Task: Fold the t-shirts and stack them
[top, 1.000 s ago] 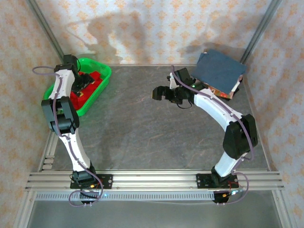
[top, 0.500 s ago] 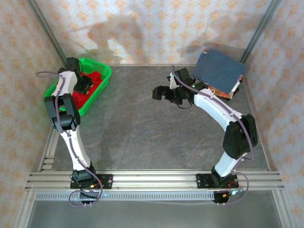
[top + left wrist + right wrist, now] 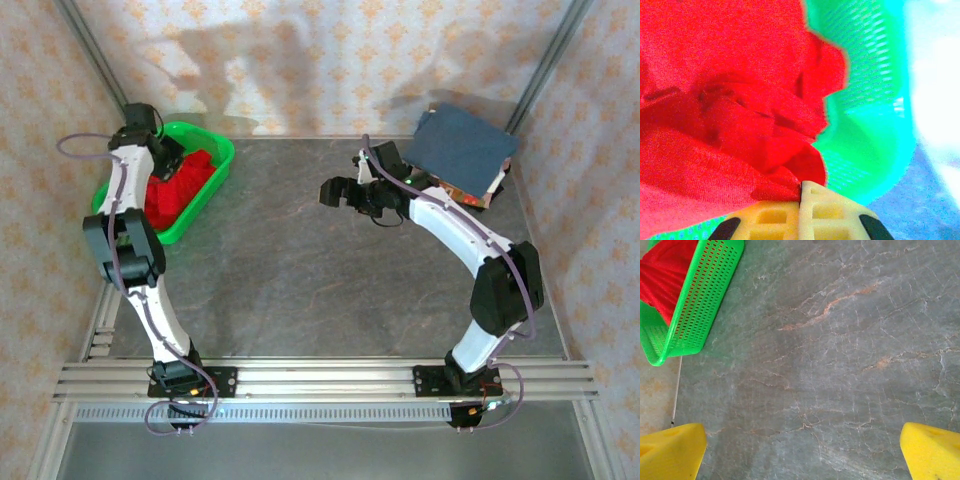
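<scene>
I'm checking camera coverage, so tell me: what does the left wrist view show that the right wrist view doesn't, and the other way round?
Left wrist view's extra: the left fingers closed together, pinching a fold of the red t-shirt, seen close up. Right wrist view's extra: the right fingers spread wide above the grey table. Shared: the red t-shirt in the green basket.

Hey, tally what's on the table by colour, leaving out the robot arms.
red shirt: 1
blue shirt: 1
patterned cloth, peeking from under the blue one: 1
green basket: 1
Total: 4
</scene>
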You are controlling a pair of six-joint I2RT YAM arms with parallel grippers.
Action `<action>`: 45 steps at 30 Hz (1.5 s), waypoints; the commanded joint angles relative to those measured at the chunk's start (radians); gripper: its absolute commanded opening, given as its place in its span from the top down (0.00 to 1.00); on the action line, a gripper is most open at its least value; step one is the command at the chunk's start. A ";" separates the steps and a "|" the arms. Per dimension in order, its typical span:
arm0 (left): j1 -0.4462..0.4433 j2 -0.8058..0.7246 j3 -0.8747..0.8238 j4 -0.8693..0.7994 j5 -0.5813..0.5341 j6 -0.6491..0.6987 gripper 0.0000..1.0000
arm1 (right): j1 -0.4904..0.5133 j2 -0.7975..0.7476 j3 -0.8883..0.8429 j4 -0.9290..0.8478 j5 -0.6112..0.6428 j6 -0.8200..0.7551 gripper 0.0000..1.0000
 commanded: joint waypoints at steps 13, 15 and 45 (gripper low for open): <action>-0.180 -0.302 0.366 0.341 0.143 -0.034 1.00 | -0.025 -0.016 0.029 0.123 -0.010 0.089 0.01; -0.203 -0.318 0.376 0.416 0.154 -0.089 1.00 | -0.034 -0.026 0.019 0.145 -0.008 0.097 0.01; -0.963 0.074 0.368 0.549 0.222 -0.141 1.00 | -0.354 -0.349 -0.359 0.152 0.112 0.144 0.01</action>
